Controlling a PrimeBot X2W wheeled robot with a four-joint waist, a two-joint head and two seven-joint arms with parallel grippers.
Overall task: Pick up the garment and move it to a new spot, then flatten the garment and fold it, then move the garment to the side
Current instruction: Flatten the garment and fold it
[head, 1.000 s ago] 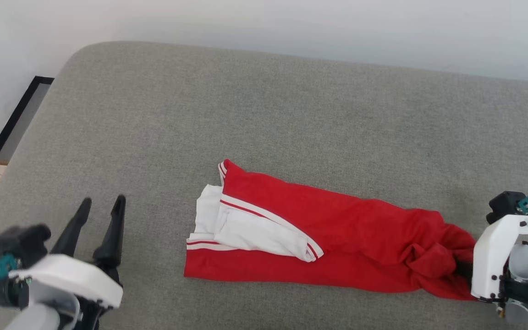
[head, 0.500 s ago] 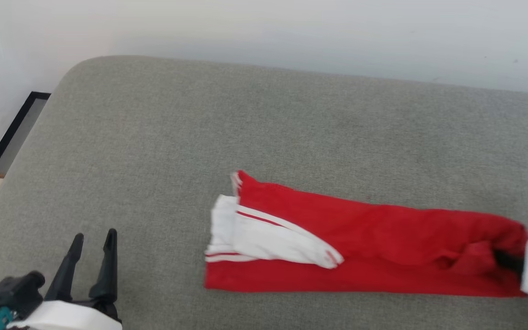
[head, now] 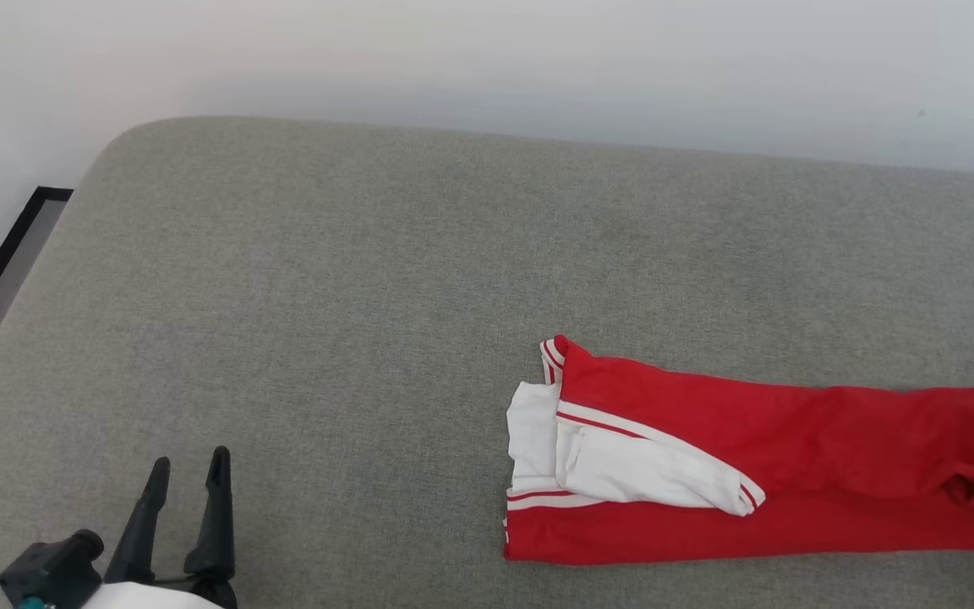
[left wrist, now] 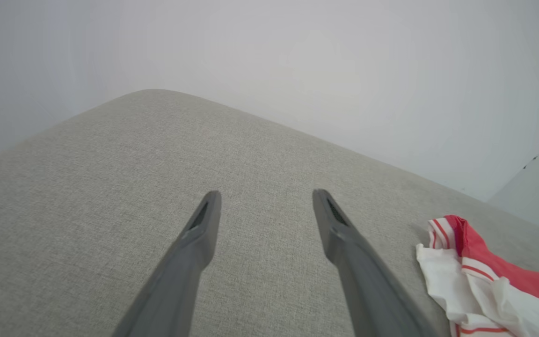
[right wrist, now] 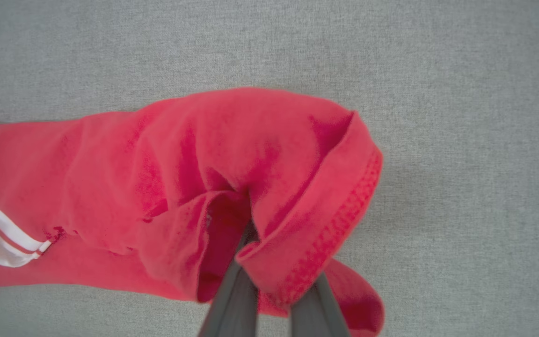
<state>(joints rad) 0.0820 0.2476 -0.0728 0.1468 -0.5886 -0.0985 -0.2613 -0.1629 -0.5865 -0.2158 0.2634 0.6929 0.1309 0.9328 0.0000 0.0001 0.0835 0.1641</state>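
Garment (head: 834, 431), one, hem nipped by right pincer (right wrist: 273, 274); left pincer (head: 191, 457) gapes wide, empty.

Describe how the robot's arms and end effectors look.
The left end effector has two long, tapering dark fingers, each with a narrow slot near the tip. Behind them sit a black housing and a white shell. The right end effector has matching dark grey fingers.
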